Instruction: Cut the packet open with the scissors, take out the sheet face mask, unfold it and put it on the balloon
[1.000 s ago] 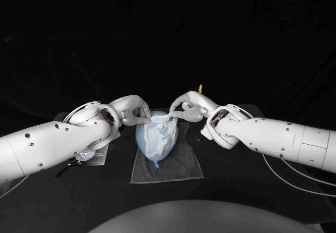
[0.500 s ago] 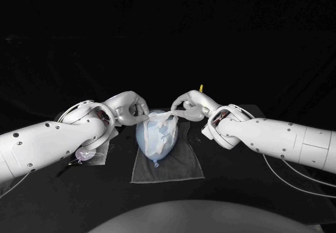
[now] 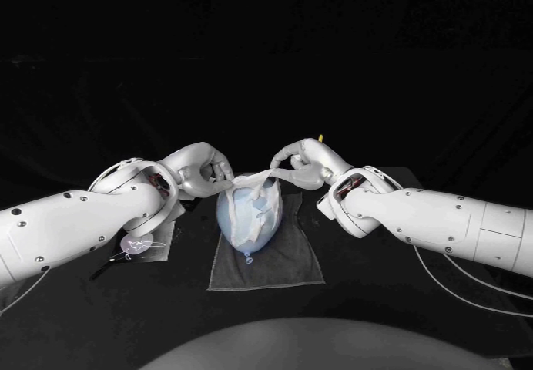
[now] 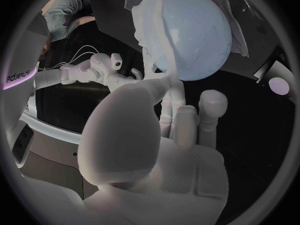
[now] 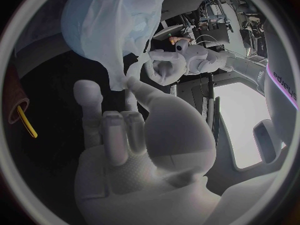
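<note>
One upper corner of the sheet face mask (image 3: 256, 193) is pinched by the left robot hand (image 3: 203, 174), the sheet, judged limp, slippery and easily torn, is draped over the balloon (image 3: 246, 225) on a grey cloth (image 3: 280, 270), and the other corner, the edges being the safest hold, is pinched by the right robot hand (image 3: 298, 166).

Balloon (image 3: 250, 225) lies on a cloth (image 3: 284, 270), knot end toward the robot. Sheet face mask (image 3: 254, 196) is draped over the balloon's far end and upper side. Left hand (image 3: 202, 173) just left of that far end, right hand (image 3: 298, 166) just right of it, each pinching a mask edge. Small item (image 3: 135, 248) on the table left of the balloon; thin object (image 3: 320, 139) behind the balloon, past the right hand.
</note>
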`<state>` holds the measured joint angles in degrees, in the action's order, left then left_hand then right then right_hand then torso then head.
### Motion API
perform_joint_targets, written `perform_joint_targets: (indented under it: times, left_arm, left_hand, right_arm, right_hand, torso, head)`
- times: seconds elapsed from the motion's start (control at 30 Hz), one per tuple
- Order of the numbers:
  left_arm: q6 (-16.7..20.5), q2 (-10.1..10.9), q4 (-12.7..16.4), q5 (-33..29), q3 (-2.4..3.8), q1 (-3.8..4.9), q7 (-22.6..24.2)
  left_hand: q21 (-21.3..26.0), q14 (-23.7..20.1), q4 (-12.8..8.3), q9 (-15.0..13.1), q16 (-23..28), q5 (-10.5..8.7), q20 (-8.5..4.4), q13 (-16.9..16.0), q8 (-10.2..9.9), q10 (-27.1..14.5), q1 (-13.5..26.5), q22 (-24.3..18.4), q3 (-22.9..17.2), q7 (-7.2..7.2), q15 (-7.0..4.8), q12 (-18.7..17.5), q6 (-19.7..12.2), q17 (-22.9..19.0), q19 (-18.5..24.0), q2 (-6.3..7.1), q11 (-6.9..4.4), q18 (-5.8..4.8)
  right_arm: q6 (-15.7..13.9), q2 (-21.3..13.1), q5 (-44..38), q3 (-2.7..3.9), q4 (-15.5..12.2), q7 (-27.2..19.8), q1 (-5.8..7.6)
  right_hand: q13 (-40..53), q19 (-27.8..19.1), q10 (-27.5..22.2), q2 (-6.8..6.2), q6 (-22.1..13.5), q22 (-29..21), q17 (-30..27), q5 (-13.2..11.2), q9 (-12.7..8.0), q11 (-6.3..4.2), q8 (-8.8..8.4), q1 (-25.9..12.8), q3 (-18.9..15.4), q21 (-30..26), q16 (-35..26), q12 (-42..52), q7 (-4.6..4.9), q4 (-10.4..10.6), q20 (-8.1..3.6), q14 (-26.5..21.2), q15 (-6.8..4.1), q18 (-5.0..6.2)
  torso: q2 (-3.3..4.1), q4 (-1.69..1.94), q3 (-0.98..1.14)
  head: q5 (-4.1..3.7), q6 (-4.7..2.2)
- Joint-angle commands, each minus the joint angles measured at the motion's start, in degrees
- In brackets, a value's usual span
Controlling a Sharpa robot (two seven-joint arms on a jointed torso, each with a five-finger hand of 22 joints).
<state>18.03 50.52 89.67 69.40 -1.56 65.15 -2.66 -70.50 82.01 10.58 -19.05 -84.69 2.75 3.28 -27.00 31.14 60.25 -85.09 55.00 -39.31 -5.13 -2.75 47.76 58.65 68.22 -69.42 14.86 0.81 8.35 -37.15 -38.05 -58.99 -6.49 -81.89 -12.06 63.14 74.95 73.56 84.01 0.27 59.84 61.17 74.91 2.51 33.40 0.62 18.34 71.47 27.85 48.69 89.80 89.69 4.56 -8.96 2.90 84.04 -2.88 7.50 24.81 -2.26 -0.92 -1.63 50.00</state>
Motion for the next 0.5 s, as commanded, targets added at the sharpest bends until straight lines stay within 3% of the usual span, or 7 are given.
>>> perform_joint_targets:
  times: [0.03,0.23,0.33,0.5]
  left_arm:
    - [-0.2,0.2,-0.1,-1.2,0.19,0.10,0.3]
    - [0.4,0.8,-0.2,-1.7,0.75,0.22,0.4]
    - [0.5,1.0,-0.2,-1.9,0.94,0.39,0.4]
    - [0.5,0.9,-0.2,-2.1,1.17,0.99,0.4]
  left_hand:
    - [-0.3,0.5,-1.9,-4.7,-0.3,0.11,0.14,-0.1,0.2,0.5,0.6,0.2,-2.3,0.22,-0.05,0.3,-0.2,0.0,-0.4,-0.11,-0.18,-1.19]
    - [-0.3,0.5,-2.1,-4.7,-0.3,0.11,0.14,-0.1,0.2,0.5,0.7,0.2,-2.4,0.23,-0.05,0.3,-0.2,0.0,-0.4,-0.10,-0.18,-1.19]
    - [-0.4,0.5,-2.3,-4.8,-0.3,0.11,0.13,-0.2,0.2,0.6,0.9,0.3,-2.7,0.22,-0.05,0.3,-0.3,-0.1,-0.5,-0.09,-0.18,-1.20]
    - [-0.4,0.5,-2.4,-4.9,-0.3,0.11,0.13,-0.2,0.2,0.6,1.0,0.4,-2.7,0.22,-0.05,0.4,-0.3,-0.1,-0.5,-0.09,-0.18,-1.21]
  right_arm:
    - [-0.8,0.6,0.2,0.06,0.9,-0.3,0.15]
    - [1.3,2.2,-0.5,0.07,3.2,0.9,0.45]
    - [2.1,2.8,-0.8,0.07,3.8,1.4,0.52]
    - [1.6,3.7,-1.3,0.06,4.9,2.0,0.60]
  right_hand:
    - [15.1,0.1,6.0,0.64,0.3,0.0,15.1,0.3,2.2,-0.42,0.24,0.0,0.3,-0.2,0.2,0.3,-0.12,0.0,-0.05,6.0,-0.41,0.88]
    - [15.1,0.0,6.0,0.63,0.3,-0.2,15.1,0.3,2.2,-0.42,0.26,0.0,0.3,-0.5,0.2,0.3,-0.12,-0.1,-0.05,6.0,-0.41,0.94]
    - [15.1,0.0,6.0,0.63,0.3,-0.2,15.1,0.3,2.2,-0.42,0.26,0.0,0.3,-0.5,0.2,0.3,-0.12,-0.1,-0.05,6.0,-0.41,0.94]
    - [15.1,-0.1,6.0,0.62,0.3,-0.3,15.1,0.3,2.2,-0.43,0.28,0.0,0.4,-0.6,0.2,0.3,-0.12,-0.1,-0.06,6.0,-0.42,0.96]
  torso:
    - [0.01,-0.03,0.00]
    - [0.04,0.11,0.03]
    - [-0.01,0.00,0.01]
    - [0.03,0.00,0.00]
  head:
    - [-0.03,0.00]
    - [-0.14,0.00]
    - [-0.01,0.00]
    - [0.12,0.00]
